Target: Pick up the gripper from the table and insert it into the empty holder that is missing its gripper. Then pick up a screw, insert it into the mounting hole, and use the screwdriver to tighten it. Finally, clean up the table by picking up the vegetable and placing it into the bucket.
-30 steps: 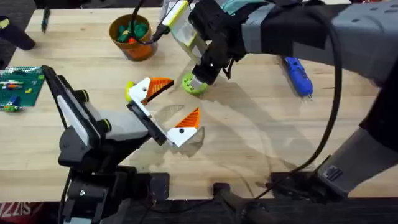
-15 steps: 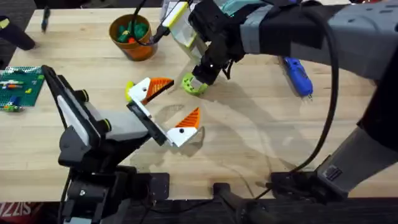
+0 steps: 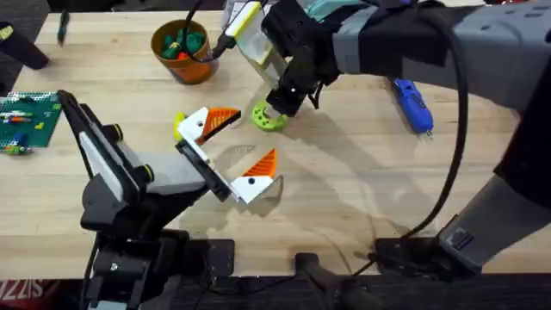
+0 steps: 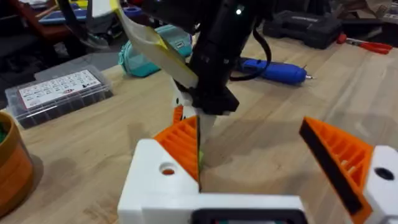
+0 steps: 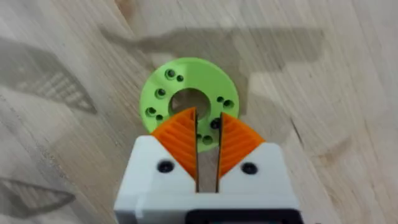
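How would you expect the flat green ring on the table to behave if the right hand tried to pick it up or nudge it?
The green ring looks like rigid moulded plastic with small holes, so it probably stays stiff. It lies flat on the wooden table, so it should slide rather than roll. Being thin and low, it may be awkward for the right hand to grip by its edge.
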